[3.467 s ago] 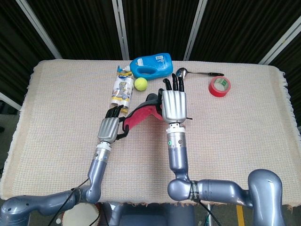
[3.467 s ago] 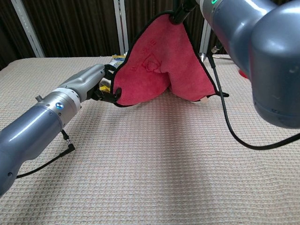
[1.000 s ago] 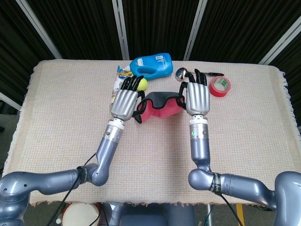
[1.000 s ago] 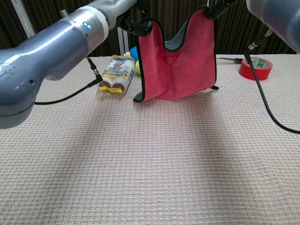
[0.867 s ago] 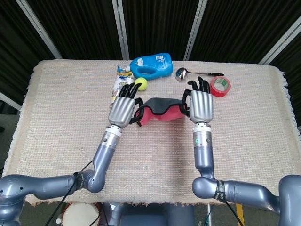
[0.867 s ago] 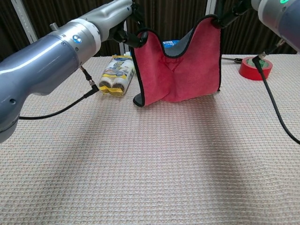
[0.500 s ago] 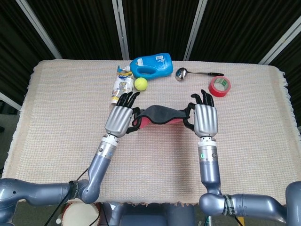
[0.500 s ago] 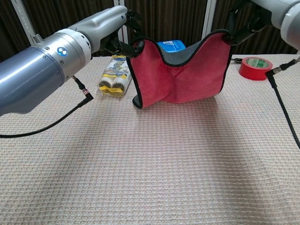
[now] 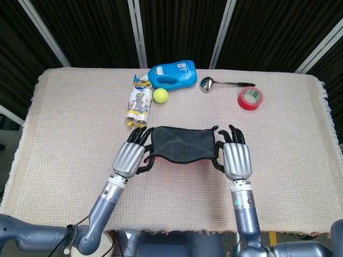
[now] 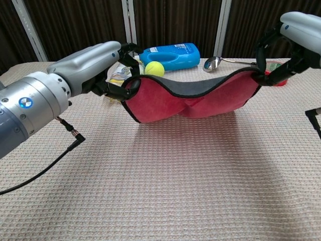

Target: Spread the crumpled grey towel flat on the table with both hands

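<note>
Fingers (image 9: 140,137) of the left hand (image 9: 128,158) pinching one end of the towel (image 9: 181,144) — fingers (image 9: 234,133) of the right hand (image 9: 236,159) pinching the other. Stretching the towel between them, grey side up, red underside sagging above the desk (image 9: 69,128) in the chest view. Beyond the towel: lying just off its left end a pack of rolls, then a tennis ball (image 9: 160,95), blue detergent jug (image 9: 172,74), ladle (image 9: 208,83) — red tape roll (image 9: 250,98) off to the towel's right.

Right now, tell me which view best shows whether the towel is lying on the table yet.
Chest view: the towel hangs sagging between the left hand and right hand. Head view shows only its grey top, looking nearly flat.
</note>
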